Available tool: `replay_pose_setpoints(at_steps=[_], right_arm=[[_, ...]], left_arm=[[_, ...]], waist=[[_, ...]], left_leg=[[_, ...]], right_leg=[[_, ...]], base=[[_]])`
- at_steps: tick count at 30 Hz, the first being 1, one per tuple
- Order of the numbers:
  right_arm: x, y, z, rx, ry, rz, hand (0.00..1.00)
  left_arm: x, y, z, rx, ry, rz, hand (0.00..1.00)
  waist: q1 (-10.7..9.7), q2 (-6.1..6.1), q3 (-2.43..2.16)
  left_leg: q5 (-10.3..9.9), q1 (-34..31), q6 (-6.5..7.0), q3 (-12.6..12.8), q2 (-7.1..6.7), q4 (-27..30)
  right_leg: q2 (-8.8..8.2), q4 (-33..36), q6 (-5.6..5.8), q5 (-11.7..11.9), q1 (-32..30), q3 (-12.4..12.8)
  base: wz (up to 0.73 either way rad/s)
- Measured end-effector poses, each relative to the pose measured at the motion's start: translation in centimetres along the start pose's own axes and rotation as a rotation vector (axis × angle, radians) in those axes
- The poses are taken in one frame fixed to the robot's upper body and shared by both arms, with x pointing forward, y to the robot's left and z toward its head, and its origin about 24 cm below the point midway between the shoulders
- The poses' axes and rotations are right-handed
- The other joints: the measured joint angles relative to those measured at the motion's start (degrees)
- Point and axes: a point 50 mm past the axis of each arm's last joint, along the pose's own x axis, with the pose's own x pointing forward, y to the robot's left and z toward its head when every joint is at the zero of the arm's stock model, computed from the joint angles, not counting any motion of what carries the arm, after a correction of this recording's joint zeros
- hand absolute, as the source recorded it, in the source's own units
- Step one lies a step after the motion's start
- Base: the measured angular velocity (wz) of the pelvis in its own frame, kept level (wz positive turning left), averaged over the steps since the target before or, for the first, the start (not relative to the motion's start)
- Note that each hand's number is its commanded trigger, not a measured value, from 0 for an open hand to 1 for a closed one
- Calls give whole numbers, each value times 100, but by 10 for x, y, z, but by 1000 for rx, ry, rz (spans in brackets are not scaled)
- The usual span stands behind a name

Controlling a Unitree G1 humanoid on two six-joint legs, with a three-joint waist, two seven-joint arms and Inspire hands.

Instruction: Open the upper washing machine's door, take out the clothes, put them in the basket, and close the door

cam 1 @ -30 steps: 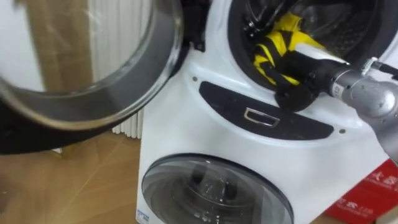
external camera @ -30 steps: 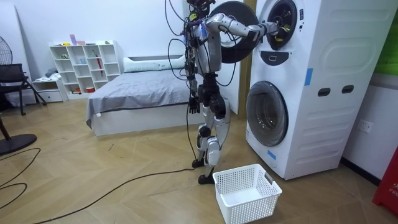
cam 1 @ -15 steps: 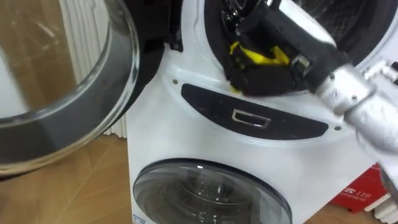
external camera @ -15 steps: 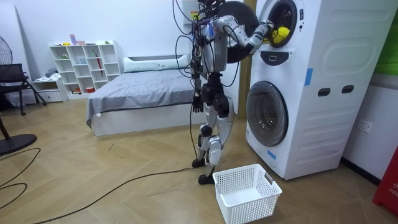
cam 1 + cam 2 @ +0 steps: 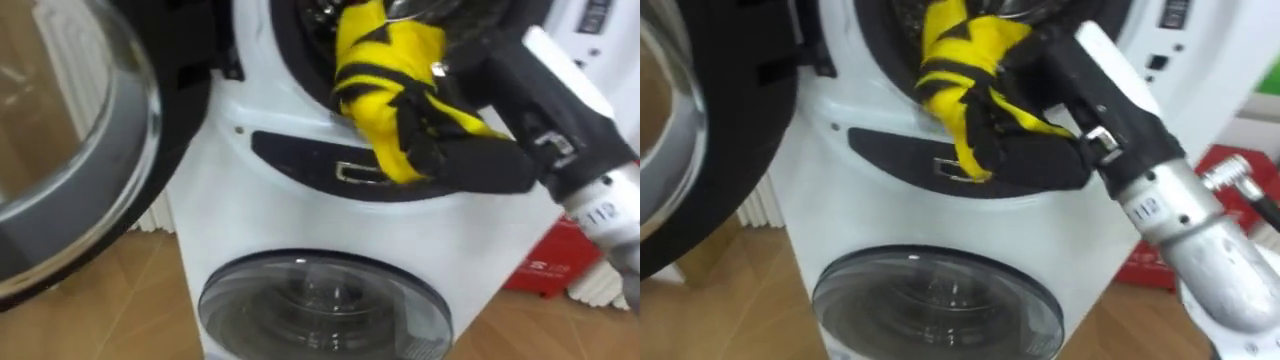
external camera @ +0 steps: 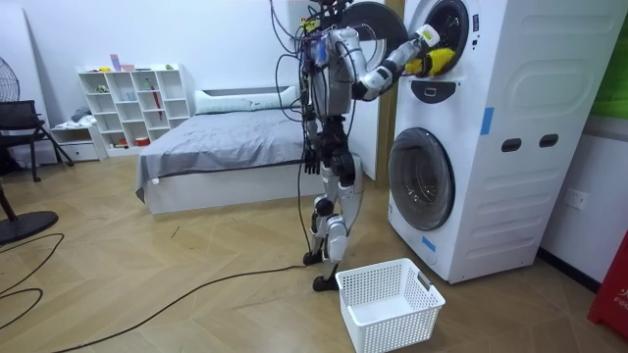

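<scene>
Wood-plank floor bore a white laundry basket just before the stacked washing machines, a grey-covered bed stood farther back, white shelf unit beside it, fan base at the room view's left.

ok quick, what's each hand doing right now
Right hand: shut on the yellow and black garment at the washing machine's upper opening.
Left hand: hangs by the hip; open.

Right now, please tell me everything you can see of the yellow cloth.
The yellow cloth is soft fabric with black stripes, bunched and creased. It hangs out of the upper drum opening of the washing machine, draping over the rim onto the dark panel. The right hand, black, is curled round its lower part.
</scene>
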Motion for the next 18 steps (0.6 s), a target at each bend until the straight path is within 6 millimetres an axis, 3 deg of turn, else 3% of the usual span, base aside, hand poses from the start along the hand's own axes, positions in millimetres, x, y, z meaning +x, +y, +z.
replay_pose_setpoints(at_steps=[5,9,13,18], right_arm=[[-20,-9,-13,60,80,-49,100],[-40,-36,-15,80,110,-187,100],[-48,-52,-10,29,81,-291,100],[-51,-56,-9,10,85,-314,100]], left_arm=[[-1,4,-7,-33,2,16,0],[-1,12,-18,-88,24,49,0],[-1,14,-17,-92,10,66,0],[-1,14,-19,-92,8,67,0]], waist=[[-268,-49,-26],[-471,-107,-43],[-620,-144,-34],[-732,-167,-14]], left_leg=[[-17,-38,-11,72,15,71],[-16,29,-9,126,13,65],[-34,102,-19,218,22,12],[-89,201,-37,343,84,-28]], right_leg=[[10,-16,-15,4,-26,67],[16,-23,-14,5,-7,93],[84,-12,-15,7,-4,228],[116,20,-16,7,0,392]], base=[[-5],[-8],[-14],[-19]])
